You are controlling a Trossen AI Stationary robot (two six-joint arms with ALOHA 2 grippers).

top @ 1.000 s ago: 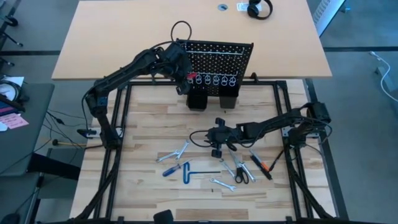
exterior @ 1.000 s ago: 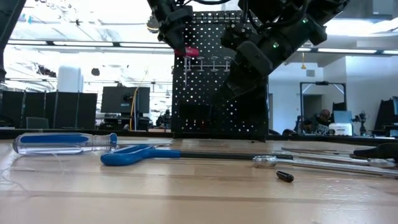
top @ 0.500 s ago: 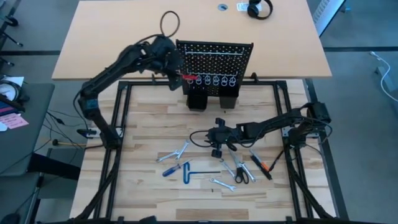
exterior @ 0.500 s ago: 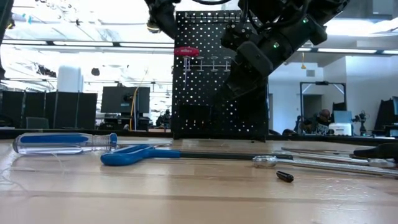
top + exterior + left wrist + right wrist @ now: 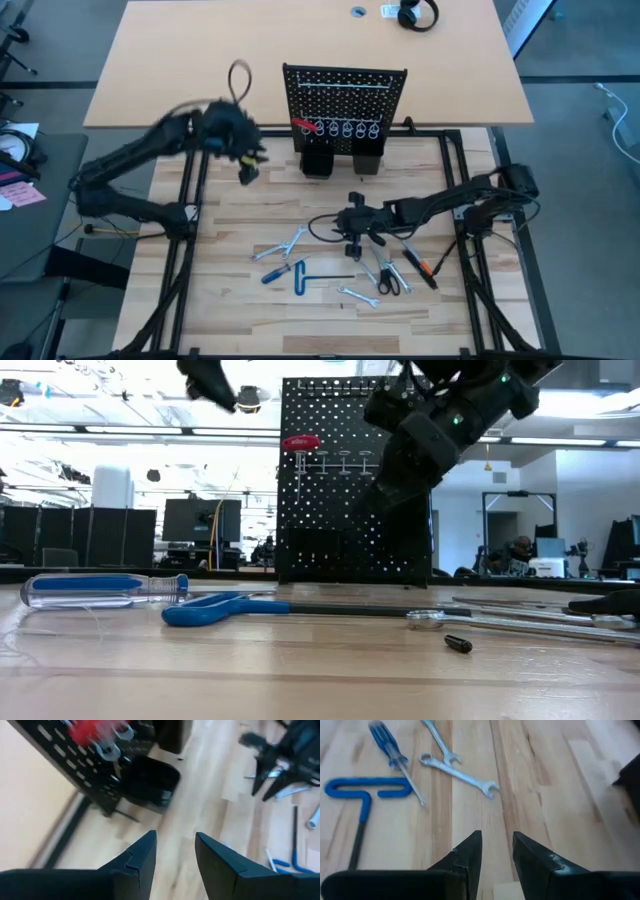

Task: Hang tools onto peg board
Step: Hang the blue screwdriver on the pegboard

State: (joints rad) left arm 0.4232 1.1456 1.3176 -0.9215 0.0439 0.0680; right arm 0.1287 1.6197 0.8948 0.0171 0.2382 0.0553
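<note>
High view: left gripper (image 5: 247,172) empty, jaws apart, raised left of the peg board (image 5: 345,92); right gripper (image 5: 350,243) parted over table (image 5: 230,210). One red tool (image 5: 303,124) hung, wrenches (image 5: 457,770) on table.

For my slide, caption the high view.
Red tool hangs on peg board; left gripper empty, other tools remain on table.

An open-plan office-lab: monitors (image 5: 190,520) in rows, ceiling strip lights (image 5: 120,430) (seated person (image 5: 518,550) behind).

Matt black perforated metal peg board (image 5: 345,95); pale planked wood table (image 5: 250,210); shiny metal wrenches (image 5: 457,765).
</note>
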